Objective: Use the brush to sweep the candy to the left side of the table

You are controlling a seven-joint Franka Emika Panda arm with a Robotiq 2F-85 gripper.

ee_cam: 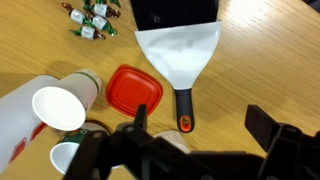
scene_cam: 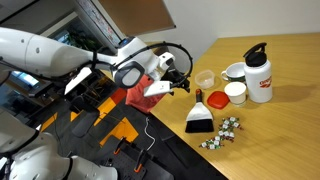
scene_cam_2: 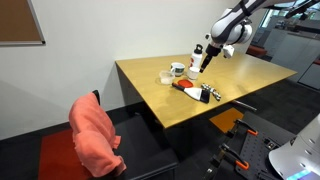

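Pincer (ee_cam: 198,125) spread wide, empty, poised above the brush (ee_cam: 178,55) handle. Brush lies flat on the tabletop (ee_cam: 270,60): black bristles, white fan-shaped ferrule, dark handle with red tip. Candy (ee_cam: 90,18), small silvery-green wrapped pieces, clustered just beside the bristles; red dish (ee_cam: 133,90) alongside the handle.

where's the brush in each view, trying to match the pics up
Exterior view: brush sits low, right of centre, bristles toward the bottom.
Exterior view: brush is small, right of centre, at mid-height.
Wrist view: brush is top centre, bristles cut by the top edge.
Shared landmark: candy close by the bristles.
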